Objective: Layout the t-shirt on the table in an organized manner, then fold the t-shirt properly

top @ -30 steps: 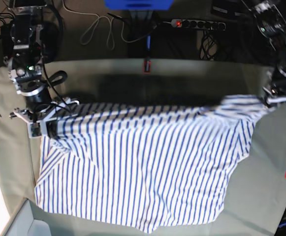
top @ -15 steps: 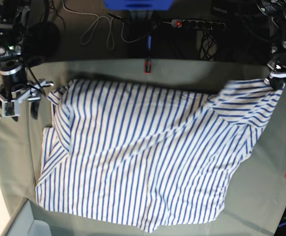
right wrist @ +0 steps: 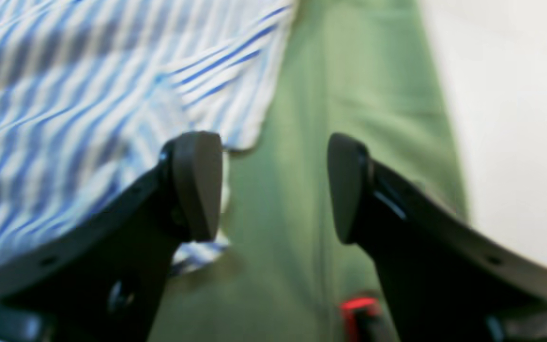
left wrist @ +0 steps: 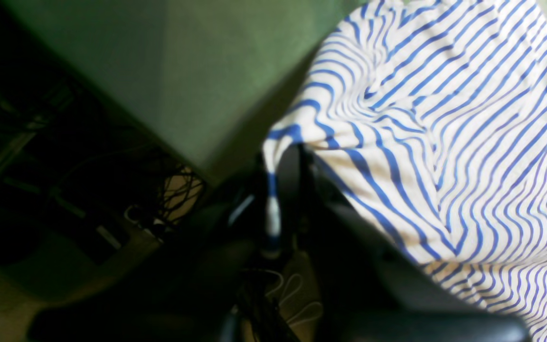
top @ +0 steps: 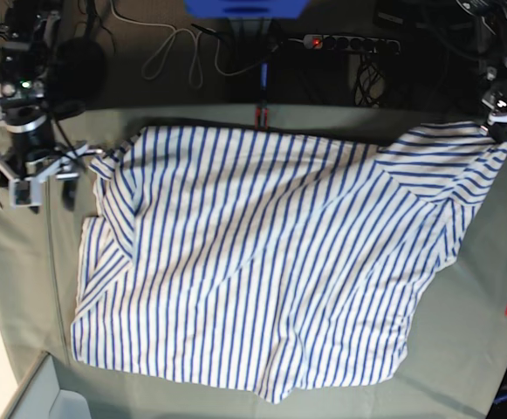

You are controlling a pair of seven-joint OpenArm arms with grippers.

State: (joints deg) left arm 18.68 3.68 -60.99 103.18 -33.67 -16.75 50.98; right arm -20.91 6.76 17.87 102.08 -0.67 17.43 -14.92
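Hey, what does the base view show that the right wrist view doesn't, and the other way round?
Only the base view shows the whole t-shirt spread across the table, with the left pincer pinching its far corner, plus the power strip and cables behind the table.

Only the right wrist view shows up close that the right pincer is open, with bare green cloth between its pads and nothing held.

Both show the striped shirt's edge beside the right pincer, the table cloth and a red clamp.
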